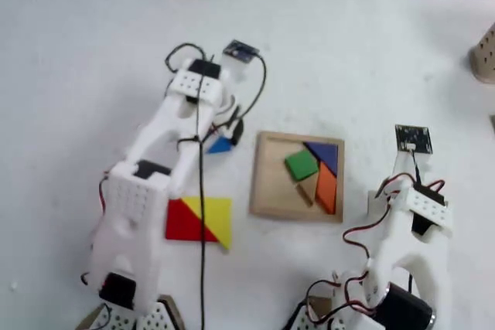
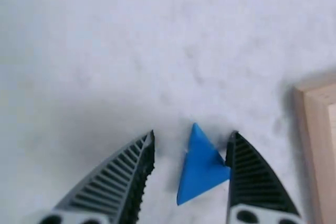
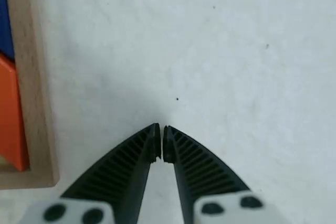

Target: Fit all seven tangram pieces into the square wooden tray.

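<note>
The square wooden tray (image 1: 263,179) lies at the table's middle and holds a green square (image 1: 302,165), a dark blue triangle (image 1: 325,154), an orange piece (image 1: 327,187) and a small tan piece (image 1: 307,189). A small blue triangle (image 2: 200,165) lies on the table left of the tray, between the fingers of my open left gripper (image 2: 191,139); the triangle (image 1: 220,145) touches one finger. A red triangle (image 1: 183,222) and a yellow triangle (image 1: 212,215) lie together near the front left. My right gripper (image 3: 160,135) is shut on nothing, over bare table right of the tray (image 3: 34,93).
A small dark circuit board (image 1: 413,138) lies right of the tray, another (image 1: 242,52) behind the left arm. A perforated tan object (image 1: 484,56) stands at the far right edge. Cables trail along both arms.
</note>
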Robot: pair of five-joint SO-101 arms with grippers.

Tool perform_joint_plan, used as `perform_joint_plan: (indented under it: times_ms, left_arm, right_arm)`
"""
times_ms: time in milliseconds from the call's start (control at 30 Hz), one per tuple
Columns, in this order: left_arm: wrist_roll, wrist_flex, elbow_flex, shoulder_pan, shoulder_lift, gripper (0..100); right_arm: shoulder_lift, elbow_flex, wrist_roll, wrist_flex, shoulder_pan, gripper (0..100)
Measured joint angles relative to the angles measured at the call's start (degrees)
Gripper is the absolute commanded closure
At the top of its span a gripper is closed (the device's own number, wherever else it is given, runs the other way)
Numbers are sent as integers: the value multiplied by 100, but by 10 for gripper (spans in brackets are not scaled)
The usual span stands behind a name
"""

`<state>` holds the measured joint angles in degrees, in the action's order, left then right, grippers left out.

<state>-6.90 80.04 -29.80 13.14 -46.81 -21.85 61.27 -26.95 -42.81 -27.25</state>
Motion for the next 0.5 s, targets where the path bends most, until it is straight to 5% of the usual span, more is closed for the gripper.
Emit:
perform_joint_plan:
  times_ms: [500]
  left_arm:
    - [-9,1793,-2057,-44,-1152,779]
  right_arm:
    - [0,0,-18,0,0,974]
